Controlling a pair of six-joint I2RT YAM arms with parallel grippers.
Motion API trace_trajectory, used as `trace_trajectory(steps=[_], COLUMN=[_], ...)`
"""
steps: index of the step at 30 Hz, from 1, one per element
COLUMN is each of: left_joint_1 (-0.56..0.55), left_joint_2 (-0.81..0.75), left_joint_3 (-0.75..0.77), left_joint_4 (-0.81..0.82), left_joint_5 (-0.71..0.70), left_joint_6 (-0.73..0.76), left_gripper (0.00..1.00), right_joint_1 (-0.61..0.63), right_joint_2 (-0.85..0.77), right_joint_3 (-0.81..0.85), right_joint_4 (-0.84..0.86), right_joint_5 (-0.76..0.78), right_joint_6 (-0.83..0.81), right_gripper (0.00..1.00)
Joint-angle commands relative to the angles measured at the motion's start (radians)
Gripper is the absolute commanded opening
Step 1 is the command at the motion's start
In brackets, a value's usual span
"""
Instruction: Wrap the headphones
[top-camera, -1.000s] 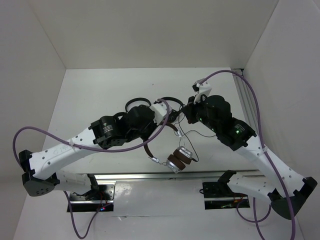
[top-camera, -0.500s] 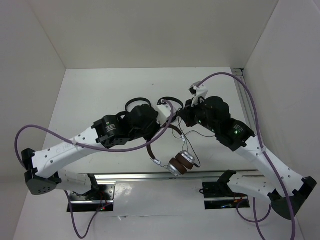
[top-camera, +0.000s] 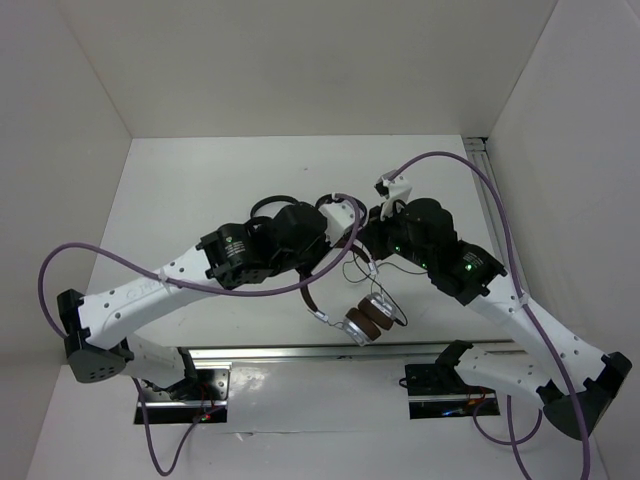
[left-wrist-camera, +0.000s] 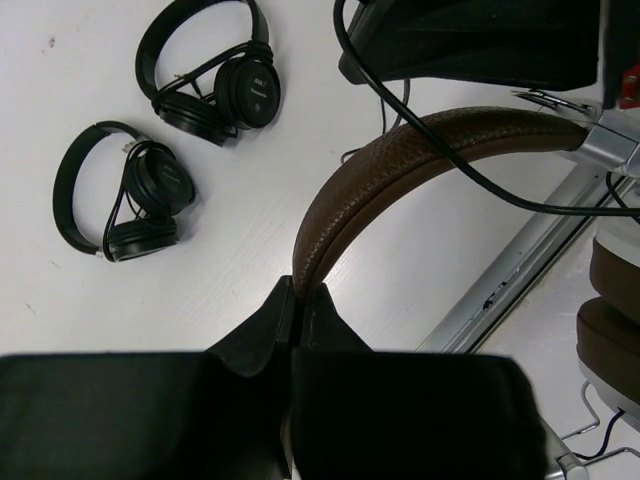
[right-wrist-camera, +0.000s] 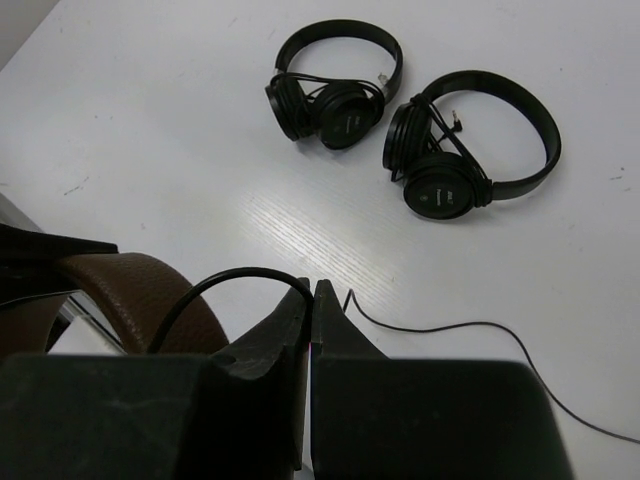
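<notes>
Here, the left hand clamps the headphones.

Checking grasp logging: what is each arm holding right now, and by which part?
Left gripper: jaws shut on the brown headband of the headphones. Right gripper: jaws shut on their thin black cable.

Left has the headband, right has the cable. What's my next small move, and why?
Probably carry the right gripper over the brown headband to lay one turn of cable. The left gripper is shut on the headband, the right is shut on the cable beside it, and loose cable trails across the table.
</notes>
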Motion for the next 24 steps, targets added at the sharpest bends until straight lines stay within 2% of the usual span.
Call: trace_trajectory(steps=[1,11,17,24], left_joint_1=[-0.004,-0.004,-0.004,-0.004], left_joint_2=[-0.070,-0.162,-0.199,-0.245], left_joint_3=[0.006,-0.028,-0.028,-0.069], left_joint_4=[0.098,0.152,0.198,0.232], left_joint_5=[0.053,0.067,0.088,0.015], left_joint_6=[0.008,0.017,0.006,-0.025], left_gripper=[0.00,0.00,0.00,0.00], right_joint_1=[0.007,0.007,0.007,0.007], right_joint_2=[-0.003,0.016,-0.004,-0.013], right_joint_3=[0.003,0.012,-0.009,-0.020], right_joint_4=[0.023,0.023,0.073,0.098], right_joint_5=[0.026,0.046,-0.049,-0.098], right_joint_6=[-0.013,-0.024,-0.024,-0.015], right_gripper=[0.00,0.00,0.00,0.00])
